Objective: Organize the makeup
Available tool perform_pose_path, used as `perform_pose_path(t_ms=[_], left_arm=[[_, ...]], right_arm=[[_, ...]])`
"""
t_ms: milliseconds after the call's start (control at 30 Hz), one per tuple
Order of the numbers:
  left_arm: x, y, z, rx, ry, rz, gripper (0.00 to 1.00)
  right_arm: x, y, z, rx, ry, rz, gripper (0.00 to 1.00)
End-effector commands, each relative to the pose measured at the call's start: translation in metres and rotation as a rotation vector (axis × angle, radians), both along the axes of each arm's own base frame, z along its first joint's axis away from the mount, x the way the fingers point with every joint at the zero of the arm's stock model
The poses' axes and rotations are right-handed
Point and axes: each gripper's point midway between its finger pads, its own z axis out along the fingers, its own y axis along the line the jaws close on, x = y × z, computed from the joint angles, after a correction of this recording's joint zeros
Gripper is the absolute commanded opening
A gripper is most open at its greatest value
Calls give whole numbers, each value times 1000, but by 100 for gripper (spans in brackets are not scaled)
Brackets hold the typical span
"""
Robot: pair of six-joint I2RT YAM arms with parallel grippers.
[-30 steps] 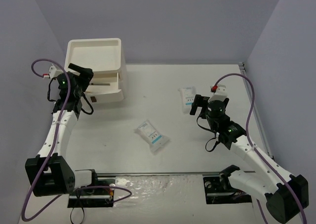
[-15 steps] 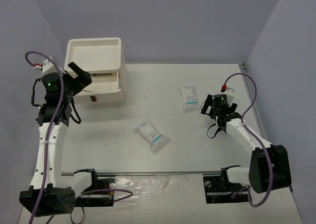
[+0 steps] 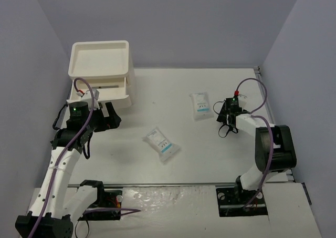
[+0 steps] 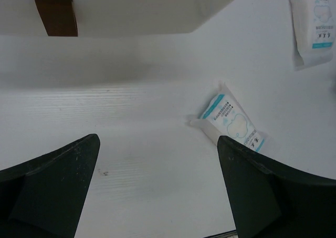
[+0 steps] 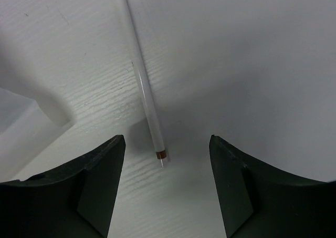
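Observation:
Two white packets with blue print lie on the table: one in the middle (image 3: 163, 144) (image 4: 231, 123), the other farther right (image 3: 200, 104) (image 4: 313, 25). My left gripper (image 3: 109, 118) (image 4: 157, 139) hangs open and empty over bare table, in front of the drawer box and left of the middle packet. My right gripper (image 3: 224, 112) (image 5: 166, 142) is low over the table, right of the far packet. Its jaws are open, one on each side of a thin white stick (image 5: 144, 85) with a brown band at its near tip. Neither finger touches the stick, which lies flat.
The big white drawer box (image 3: 101, 75) (image 4: 121, 9) stands at the back left, its top drawer (image 3: 110, 89) pulled out. A brown tab (image 4: 56, 16) marks its lower front. The table's right edge (image 3: 265, 106) runs close to the right gripper.
My left gripper has drawn back from the open drawer, swung down and right over the table, and opened wider. My right gripper has come down over the stick and its jaws have narrowed.

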Motion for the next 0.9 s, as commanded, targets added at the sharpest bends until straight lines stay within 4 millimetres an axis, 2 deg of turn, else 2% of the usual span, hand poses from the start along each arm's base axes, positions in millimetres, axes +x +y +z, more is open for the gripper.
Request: perform_pose_path(t_ms=[0,100,333,433,533,600,767,800,867], left_arm=[[-4,-11,43,-50,-131,-46,93],[-7,-13,48,-59,-139,-51,93],[-8,-22,60,-112,-155,-75,93],[-7,-28,66,-143,-168,-84,93],[-6,-45,79,-230,-179,-121,93],[-5,-58,88,-281,-194,-148,93],[1,-88,113,-373,-243,-188,93],[6,-87,116,-383,-254,-169,93],[8,-108,125,-420,-273,-206,93]], right_arm=[[26,-3,4,1,-37,6,52],[26,-5,-10,28,-3,8,42],[26,-7,-13,25,16,18,2],[26,-9,-8,5,4,18,0],[29,1,20,-14,-82,80,0],[34,25,57,7,-195,180,0],[26,120,138,120,-449,467,0],[17,139,145,160,-464,527,0],[-1,190,180,238,-574,671,0]])
